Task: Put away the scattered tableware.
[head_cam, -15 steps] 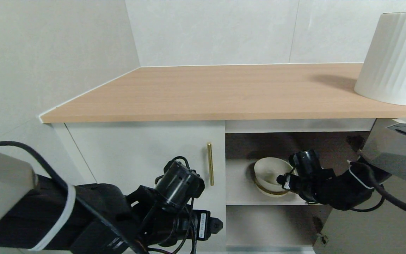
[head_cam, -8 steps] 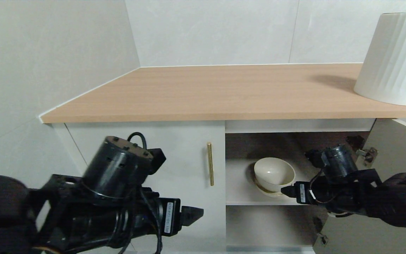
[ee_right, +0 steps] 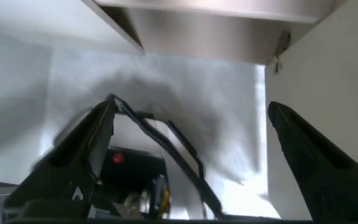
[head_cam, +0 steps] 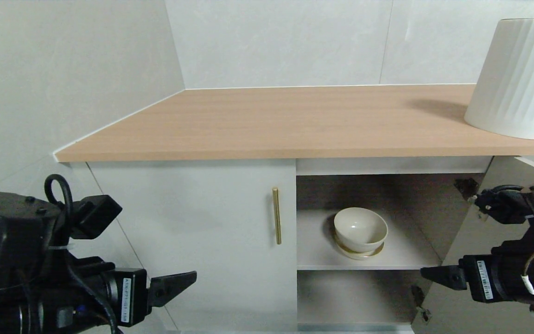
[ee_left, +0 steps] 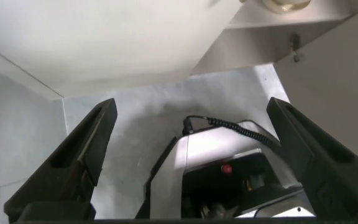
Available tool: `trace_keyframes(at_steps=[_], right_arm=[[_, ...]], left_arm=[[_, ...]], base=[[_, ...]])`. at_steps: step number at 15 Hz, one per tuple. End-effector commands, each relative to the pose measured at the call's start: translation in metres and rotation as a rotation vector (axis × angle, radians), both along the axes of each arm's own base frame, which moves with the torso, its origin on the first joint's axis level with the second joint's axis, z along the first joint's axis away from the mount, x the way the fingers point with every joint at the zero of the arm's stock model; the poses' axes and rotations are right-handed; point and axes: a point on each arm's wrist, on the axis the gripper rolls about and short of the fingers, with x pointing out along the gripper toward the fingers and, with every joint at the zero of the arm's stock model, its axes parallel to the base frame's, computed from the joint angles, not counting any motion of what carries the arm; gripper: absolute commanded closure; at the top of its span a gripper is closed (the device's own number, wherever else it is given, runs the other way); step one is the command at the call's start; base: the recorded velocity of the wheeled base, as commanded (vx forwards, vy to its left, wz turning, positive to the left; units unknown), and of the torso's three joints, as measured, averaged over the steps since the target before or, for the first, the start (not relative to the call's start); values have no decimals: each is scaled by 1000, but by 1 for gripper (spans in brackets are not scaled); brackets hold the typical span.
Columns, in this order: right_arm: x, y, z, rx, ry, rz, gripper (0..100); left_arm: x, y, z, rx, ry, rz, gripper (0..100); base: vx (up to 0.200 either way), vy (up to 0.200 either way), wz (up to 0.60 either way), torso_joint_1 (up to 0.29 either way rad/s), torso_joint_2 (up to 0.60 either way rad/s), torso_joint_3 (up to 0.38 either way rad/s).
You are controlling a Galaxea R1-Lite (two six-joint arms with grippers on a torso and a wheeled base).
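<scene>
A cream bowl (head_cam: 360,228) sits upright on a gold-rimmed saucer (head_cam: 359,253) on the upper shelf (head_cam: 313,250) of the open cabinet. My right gripper (head_cam: 437,274) hangs low at the right, outside the cabinet and well clear of the bowl. In the right wrist view this gripper (ee_right: 191,155) is open, with nothing between its fingers. My left gripper (head_cam: 181,282) is low at the left, in front of the closed door. It is open and empty (ee_left: 188,162), and the saucer's edge (ee_left: 284,5) peeks in far off.
The wooden countertop (head_cam: 271,120) carries a white ribbed cylinder (head_cam: 517,76) at the far right. The left cabinet door (head_cam: 193,222) is closed and has a gold handle (head_cam: 276,215). The right door (head_cam: 452,306) stands swung open beside my right arm. A lower shelf (head_cam: 355,292) lies bare.
My right gripper moved away from the bowl and drew back up and out of the cabinet to the right. The bowl stayed upright on its saucer. My left arm withdrew leftward and up.
</scene>
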Motion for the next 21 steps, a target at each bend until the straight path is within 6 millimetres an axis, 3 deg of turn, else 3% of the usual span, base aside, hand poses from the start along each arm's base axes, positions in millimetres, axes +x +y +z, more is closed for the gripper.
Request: trace_keyframes(at_steps=[1,6,18,21], right_arm=[[-7,-3,5,22,-23,-11,0],[-4,-1,-4,4,11,-11,0],[-4,-1,-6,-5,19,-8,0],[-4,-1,-7,-9,24,-7,0]], left_arm=[[-2,3,6,-16,-27,9,0],[13,-12,-8,30,44,-16,0],[14,-19,-15,48,73,-42,0],[14,-19,-15,49,75,-43,0]], base=[[0,0,0,0,0,0],[-120,0,0,5,2,0],[-200,0,0,2,5,2],[0,0,0,0,0,0]])
